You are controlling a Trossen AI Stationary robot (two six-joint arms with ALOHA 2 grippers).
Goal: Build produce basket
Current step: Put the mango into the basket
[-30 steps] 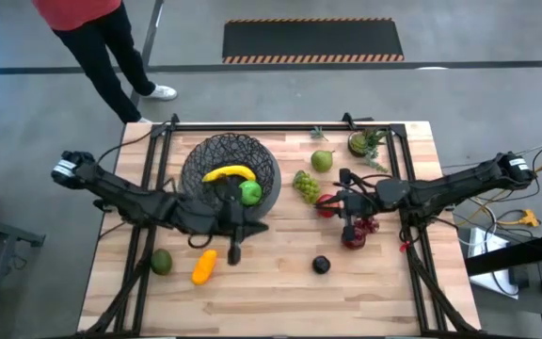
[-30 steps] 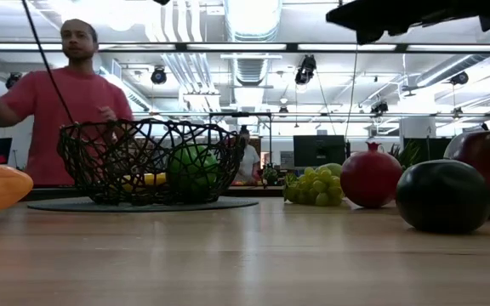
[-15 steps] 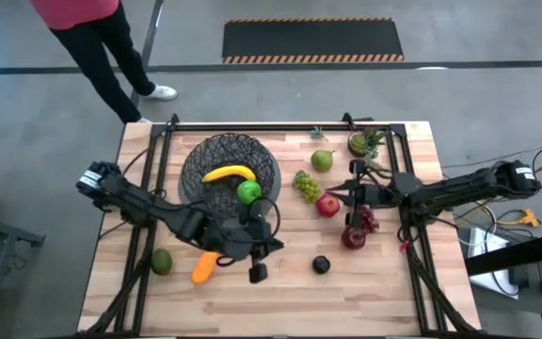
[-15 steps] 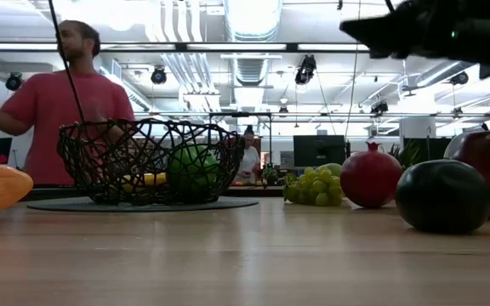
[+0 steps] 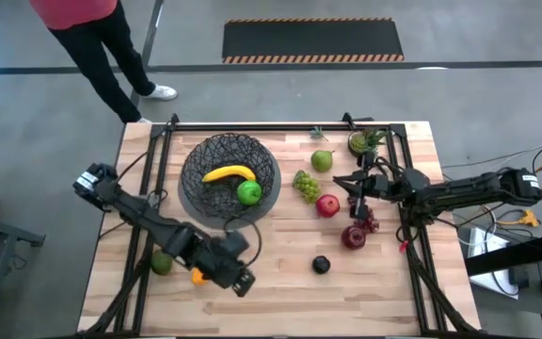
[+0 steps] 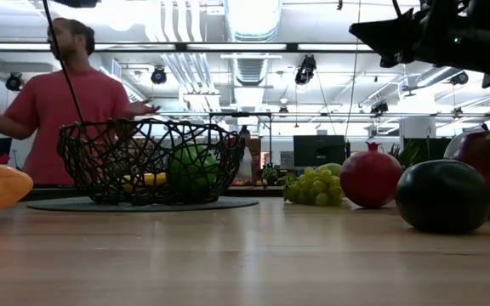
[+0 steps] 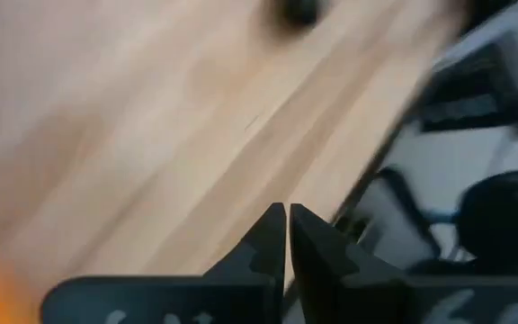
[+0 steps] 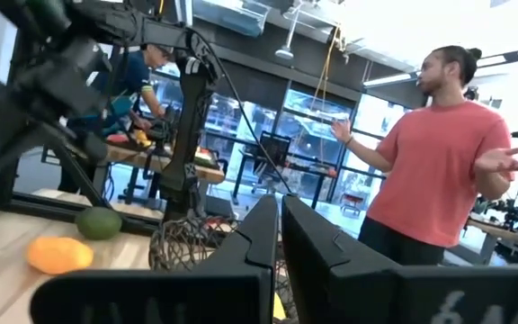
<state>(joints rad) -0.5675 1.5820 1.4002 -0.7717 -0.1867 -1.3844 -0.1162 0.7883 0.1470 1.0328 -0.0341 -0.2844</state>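
The left hand [image 5: 241, 282], fingers together and empty, hung well above the table at 6 o'clock of the wire basket [image 5: 231, 176], just beside the orange piece [image 5: 198, 276]. It needed to spread before descending. The right hand [image 5: 354, 185] was shut, idle.

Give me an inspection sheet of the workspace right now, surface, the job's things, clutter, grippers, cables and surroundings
Surface: wooden table, black frame rails along its edges.
Job's things: basket holds a banana and a green apple. Still on the table: pear, green grapes, pomegranate, dark red grapes, another red fruit, black fruit, avocado, orange piece.
Clutter: small leafy potted plant at the far right corner.
Grippers: left gripper shut, empty, near the orange piece; right gripper shut, empty, well above the table near the pomegranate.
Cables: loops along the arms and off the table's right side.
Surroundings: a person in a red shirt beyond the table; striped floor mat.
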